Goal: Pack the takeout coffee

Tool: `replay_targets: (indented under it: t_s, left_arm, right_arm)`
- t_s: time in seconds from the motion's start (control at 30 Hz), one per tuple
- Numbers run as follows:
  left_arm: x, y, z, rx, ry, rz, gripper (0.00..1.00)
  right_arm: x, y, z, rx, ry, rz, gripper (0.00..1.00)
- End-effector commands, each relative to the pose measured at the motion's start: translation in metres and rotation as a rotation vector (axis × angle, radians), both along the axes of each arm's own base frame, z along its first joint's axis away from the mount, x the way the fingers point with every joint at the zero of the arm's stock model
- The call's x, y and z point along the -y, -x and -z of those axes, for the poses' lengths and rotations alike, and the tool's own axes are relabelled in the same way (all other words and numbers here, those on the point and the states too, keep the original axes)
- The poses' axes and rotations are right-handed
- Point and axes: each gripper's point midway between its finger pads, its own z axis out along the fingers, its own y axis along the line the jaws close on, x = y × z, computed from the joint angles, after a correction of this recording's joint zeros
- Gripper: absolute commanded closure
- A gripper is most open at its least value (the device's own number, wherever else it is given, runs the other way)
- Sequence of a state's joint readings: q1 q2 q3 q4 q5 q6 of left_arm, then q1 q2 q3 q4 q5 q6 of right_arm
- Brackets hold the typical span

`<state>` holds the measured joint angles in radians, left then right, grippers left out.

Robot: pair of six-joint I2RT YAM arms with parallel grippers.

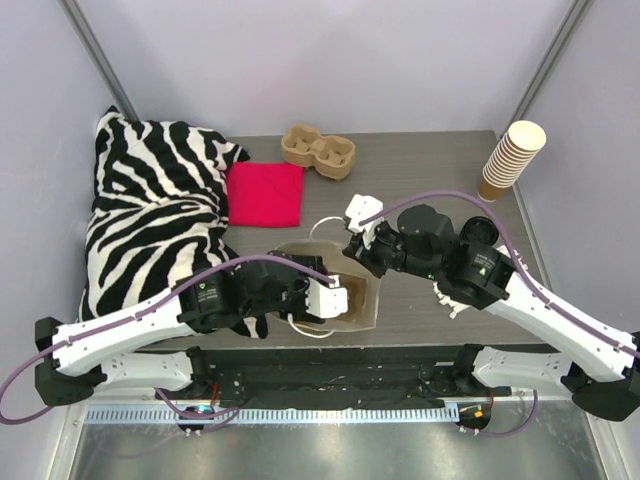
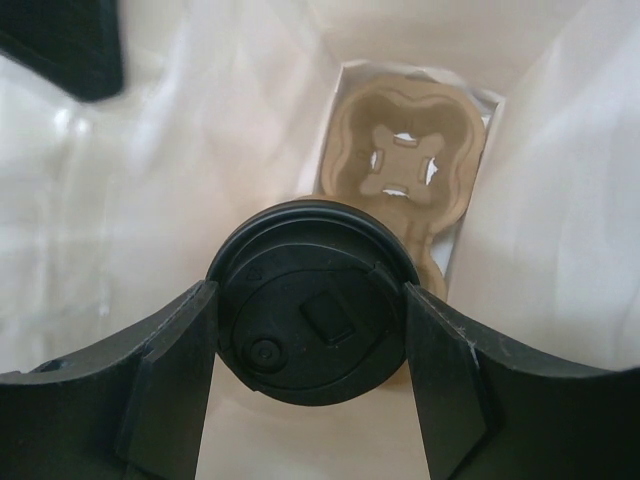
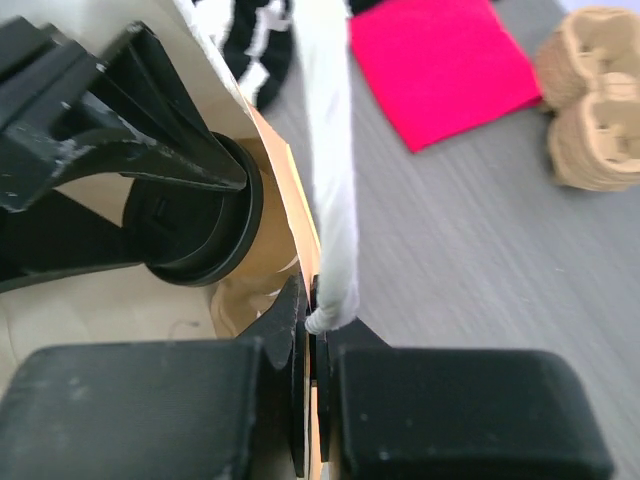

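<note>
The table [image 1: 430, 170] carries, at its left, a zebra-striped cushion [image 1: 150, 210] and, at centre near the arm bases, an open paper bag [image 1: 372, 300] standing upright with its mouth facing up. A red cloth [image 1: 265, 193], a stack of lidless cups [image 1: 512, 158] and a spare pulp carrier [image 1: 318, 152] lie farther back, well apart from the bag. The right gripper [image 3: 312, 310] is clenched on the bag's rim just beside the white handle [image 3: 330, 150], jaws pressed flat against the paper, which holds the mouth open. The left gripper [image 2: 310, 320] is inside the bag, pointing down at a steep slant, with its fingers [image 2: 170, 370] closed against opposite sides of the black lid of the takeout coffee [image 2: 320, 255]. The cup is therefore held tilted — long axis well off vertical, in line with the gripper's approach axis. A second pulp carrier [image 2: 405, 150] lies flat on the bag floor. Its far socket is visible and vacant; its near socket is hidden behind the cup. The governing relation is along the gripper's slanted axis: the target socket lies beyond the cup, so the coming move appears to be lowering the cup and bringing it upright. Whether the cup base is already seated cannot be determined — the lid blocks the view. The left arm is the only one positioned for placement.
</note>
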<state>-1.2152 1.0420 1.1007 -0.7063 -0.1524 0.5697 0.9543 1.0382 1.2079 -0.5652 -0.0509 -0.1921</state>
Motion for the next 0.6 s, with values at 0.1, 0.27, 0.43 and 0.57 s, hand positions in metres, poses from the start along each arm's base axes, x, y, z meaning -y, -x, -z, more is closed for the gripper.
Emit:
replay_targets:
  t_s: [0.1, 0.27, 0.43, 0.57]
  left_arm:
    - [0.006, -0.004, -0.006, 0.106, 0.095, 0.045, 0.92]
    - [0.010, 0.002, -0.005, 0.084, 0.145, 0.068, 0.92]
    - [0.006, -0.001, 0.004, 0.078, 0.120, 0.035, 0.93]
    - [0.001, -0.002, 0.009, 0.085, 0.101, 0.029, 0.93]
  right_arm:
    - [0.003, -0.017, -0.018, 0.186, 0.032, 0.142, 0.99]
    - [-0.009, -0.020, -0.017, 0.159, 0.055, 0.157, 0.99]
    - [-0.019, -0.017, -0.022, 0.186, 0.064, 0.150, 0.99]
    - [-0.021, -0.025, -0.019, 0.221, 0.086, 0.194, 0.99]
